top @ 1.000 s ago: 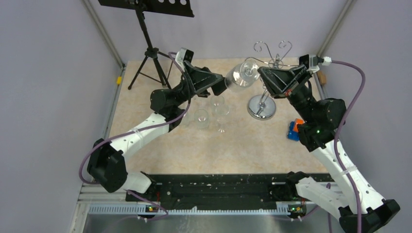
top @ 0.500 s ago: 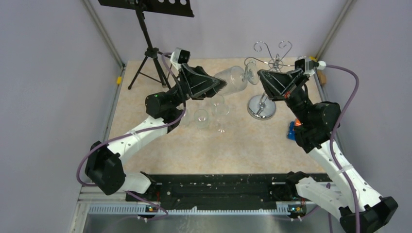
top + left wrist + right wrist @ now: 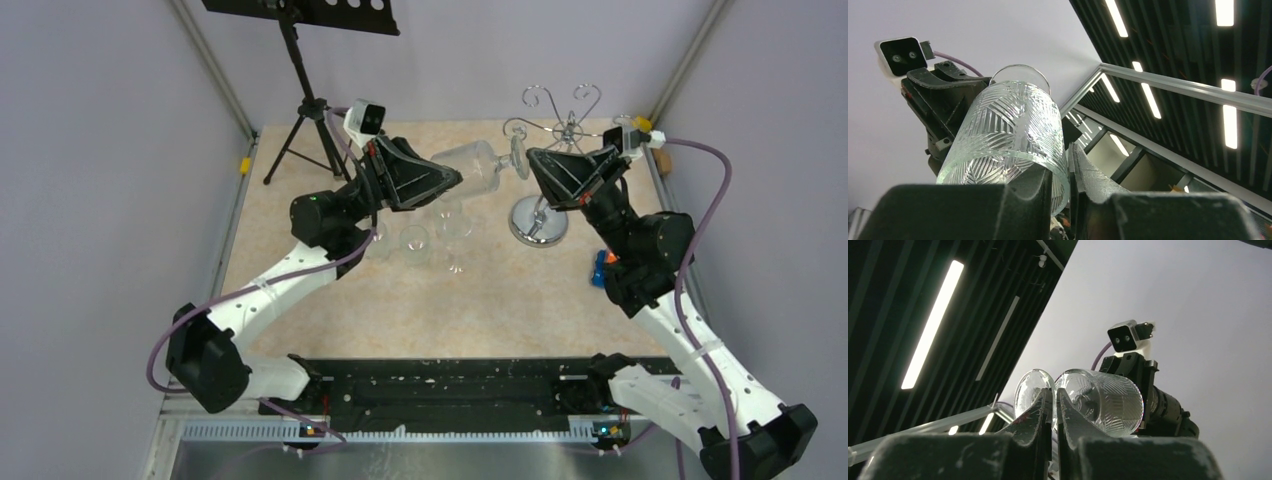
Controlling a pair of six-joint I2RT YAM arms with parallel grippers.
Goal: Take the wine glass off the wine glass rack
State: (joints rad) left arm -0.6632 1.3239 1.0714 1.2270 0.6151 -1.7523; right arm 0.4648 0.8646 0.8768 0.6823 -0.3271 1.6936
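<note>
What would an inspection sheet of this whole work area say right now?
Surface: beige mottled table.
Job's things: wine glass held sideways in the air beside the top of the wine glass rack, which stands upright at the back right.
Clutter: several clear glasses standing mid-table; orange and blue object by the right arm; black music stand at the back left.
Tools: left tool pinches the glass's rim; right tool is shut on the edge of its foot.
Cables: purple cables loop along both arms, nothing snagged seen.
Surroundings: plain lilac walls; dark ceiling with strip lights and metal frame.
</note>
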